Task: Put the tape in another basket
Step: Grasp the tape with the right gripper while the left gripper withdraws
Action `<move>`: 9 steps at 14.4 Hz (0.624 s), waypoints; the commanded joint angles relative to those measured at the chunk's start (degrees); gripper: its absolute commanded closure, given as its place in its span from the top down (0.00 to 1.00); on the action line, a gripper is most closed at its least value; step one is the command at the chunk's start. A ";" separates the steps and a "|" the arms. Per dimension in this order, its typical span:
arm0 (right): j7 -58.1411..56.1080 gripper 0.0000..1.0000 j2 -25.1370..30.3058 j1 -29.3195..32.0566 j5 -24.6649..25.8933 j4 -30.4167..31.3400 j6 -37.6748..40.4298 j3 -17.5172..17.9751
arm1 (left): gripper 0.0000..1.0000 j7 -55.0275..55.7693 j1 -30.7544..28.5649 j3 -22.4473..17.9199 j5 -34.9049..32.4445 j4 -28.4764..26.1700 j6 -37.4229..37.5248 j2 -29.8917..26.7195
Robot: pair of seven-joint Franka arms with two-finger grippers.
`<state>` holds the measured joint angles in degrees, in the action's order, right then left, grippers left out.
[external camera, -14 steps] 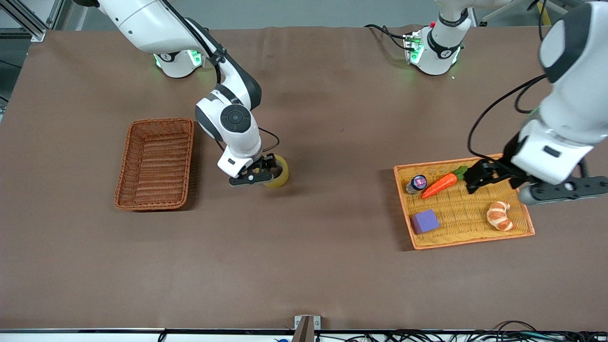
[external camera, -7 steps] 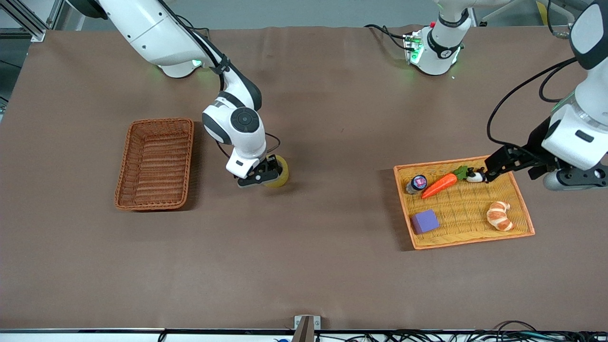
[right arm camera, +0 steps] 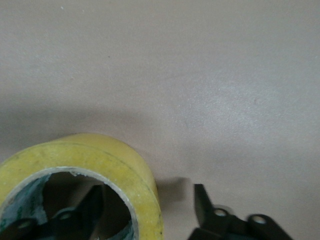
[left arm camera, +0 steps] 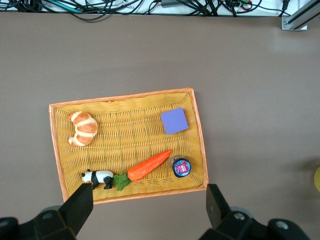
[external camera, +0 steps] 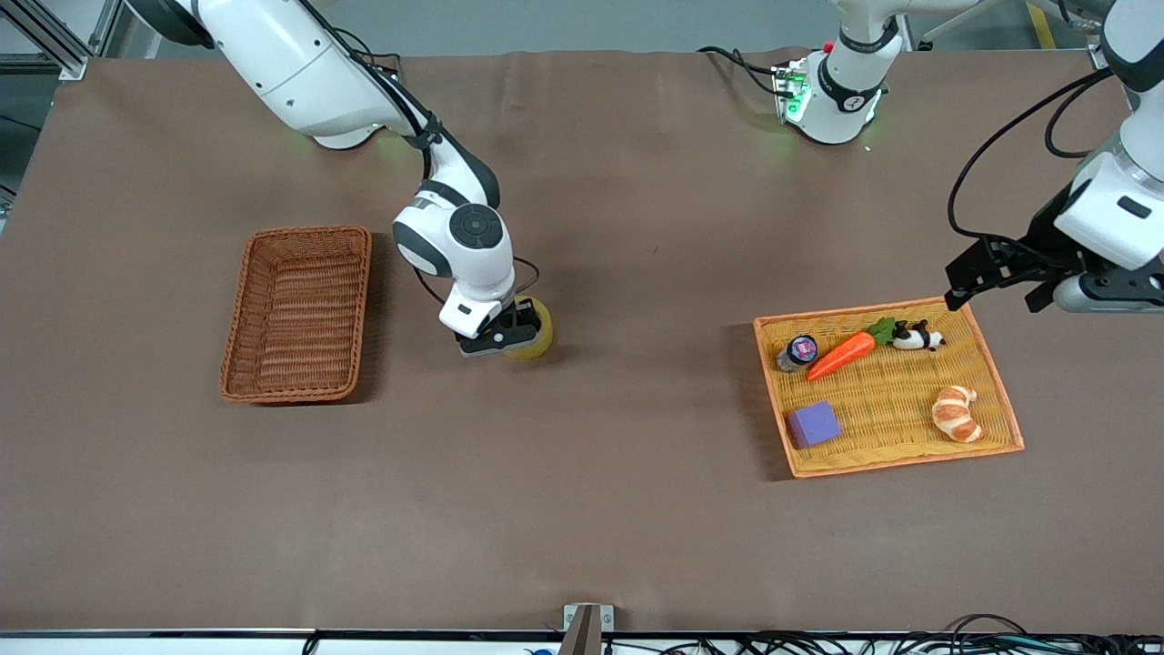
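The yellowish tape stands on the bare table, between the reddish-brown basket and the flat orange tray. My right gripper is down at the tape and open. In the right wrist view one finger is inside the ring of the tape and the other finger is outside it, so my right gripper straddles the wall. The basket is empty. My left gripper is open and empty in the air, over the tray's edge nearest the bases; it also shows in the left wrist view.
The tray holds a carrot, a panda figure, a croissant, a purple block and a small jar. A metal bracket sits at the table's near edge.
My left gripper has drawn back from the tray toward the left arm's end, uncovering the panda. My right gripper has come down to the tape.
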<state>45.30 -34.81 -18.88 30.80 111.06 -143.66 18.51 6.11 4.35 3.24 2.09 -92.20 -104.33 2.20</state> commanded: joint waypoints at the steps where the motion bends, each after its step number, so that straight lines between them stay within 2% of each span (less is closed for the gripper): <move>1: 2.95 0.30 0.45 0.25 1.99 0.83 -0.83 0.21 | 1.00 0.12 0.58 -1.04 0.89 -2.63 -0.79 -1.76; 3: 4.96 0.05 0.45 0.16 1.99 0.56 -0.57 0.21 | 1.00 0.30 0.22 -1.04 0.81 -3.51 -0.87 -1.76; 4: 6.71 0.00 0.45 0.34 1.99 0.39 -0.22 0.21 | 1.00 0.39 0.31 -0.95 0.37 -3.51 -0.79 -1.93; 7: 6.55 0.00 2.89 1.21 1.29 0.39 1.53 1.52 | 1.00 0.57 0.13 -0.78 0.10 -3.51 -0.17 -1.94; 9: 6.20 0.00 7.89 4.02 -3.08 0.30 8.37 4.86 | 1.00 0.48 0.13 -0.52 -2.08 -3.25 1.23 -1.67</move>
<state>50.61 -33.54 -18.08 30.24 109.98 -140.59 19.71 6.44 4.41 2.66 1.80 -94.58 -104.00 1.70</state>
